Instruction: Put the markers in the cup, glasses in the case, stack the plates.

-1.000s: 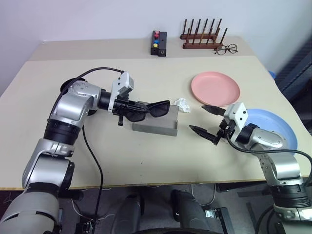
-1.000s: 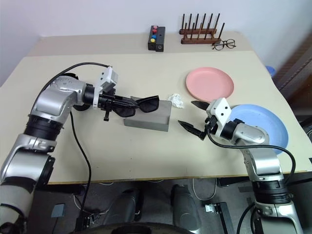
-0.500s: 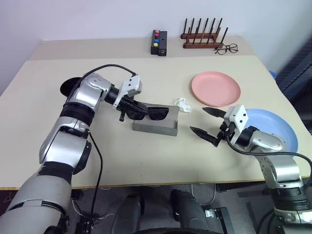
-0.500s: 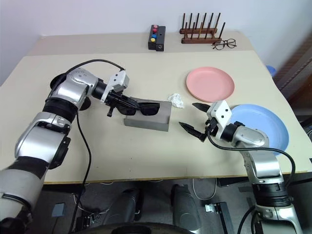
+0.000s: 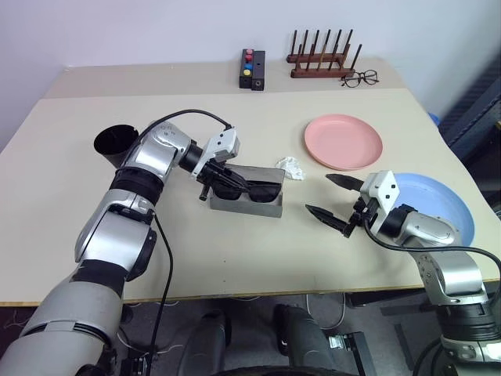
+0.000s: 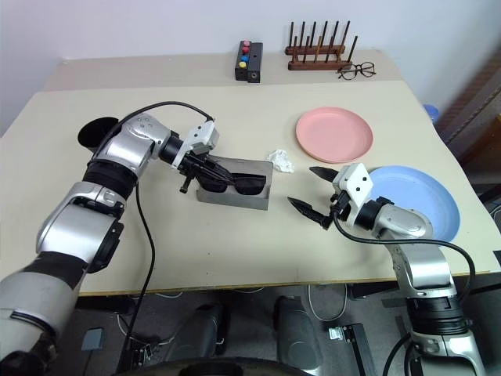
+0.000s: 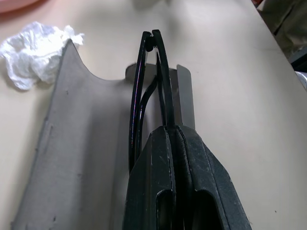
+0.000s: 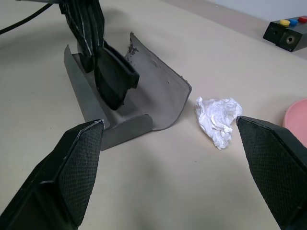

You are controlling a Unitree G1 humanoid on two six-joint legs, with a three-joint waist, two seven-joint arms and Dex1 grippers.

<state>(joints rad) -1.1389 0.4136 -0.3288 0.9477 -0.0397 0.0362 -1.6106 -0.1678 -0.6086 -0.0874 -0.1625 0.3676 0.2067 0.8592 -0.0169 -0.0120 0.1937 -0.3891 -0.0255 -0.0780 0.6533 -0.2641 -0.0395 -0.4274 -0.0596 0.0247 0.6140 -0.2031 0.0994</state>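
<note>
Head views give the whole tabletop (image 5: 235, 258): the cup (image 5: 114, 143) sits at the far left, the pink plate (image 5: 343, 142) right of centre and the blue plate (image 5: 454, 211) at the right edge, behind the right arm; the open grey case (image 5: 244, 205) is in the middle; far back there's a button box (image 5: 253, 69), a wooden rack (image 5: 322, 59) and clear eyeglasses (image 5: 360, 77). The left wrist view adds the close-up; the left hand (image 7: 165, 139) is clamped tight on the glasses (image 7: 148, 81), thin frame sticking out past its fingertips over the case trough, crumpled tissue (image 7: 33, 50) just beside the case. The right wrist view shows the dark lenses hanging just inside the case from the other end; the right hand (image 5: 338, 197) is spread wide, holding nothing, just right of the case, with the tissue between its fingers in that view.
</note>
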